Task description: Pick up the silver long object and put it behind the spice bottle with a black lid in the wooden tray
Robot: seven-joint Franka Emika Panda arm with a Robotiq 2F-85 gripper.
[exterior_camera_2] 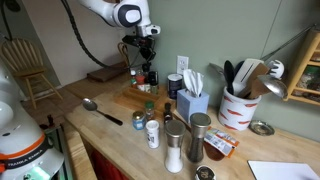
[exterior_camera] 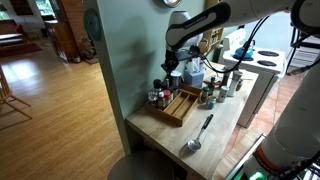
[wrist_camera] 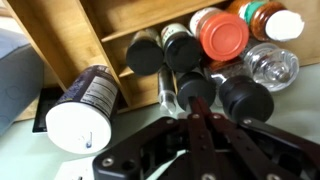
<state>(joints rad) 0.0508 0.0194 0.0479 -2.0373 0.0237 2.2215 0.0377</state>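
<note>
The silver spoon (exterior_camera: 202,131) lies on the wooden counter beside the wooden tray (exterior_camera: 178,108), bowl toward the counter's front edge. It also shows in an exterior view (exterior_camera_2: 105,113). My gripper (exterior_camera: 172,66) hangs above the far end of the tray, over a cluster of spice bottles (exterior_camera: 158,97), well away from the spoon. In the wrist view the fingers (wrist_camera: 193,99) are pressed together with nothing between them. Their tips are just above black-lidded bottles (wrist_camera: 180,50) next to the tray's edge (wrist_camera: 90,40). The spoon is out of the wrist view.
A red-lidded jar (wrist_camera: 222,33), a clear-topped bottle (wrist_camera: 270,65) and a white-lidded bottle crowd the tray's end. Shakers (exterior_camera_2: 175,142), a blue box (exterior_camera_2: 190,103) and a white utensil crock (exterior_camera_2: 237,106) stand on the counter. A wall is close behind.
</note>
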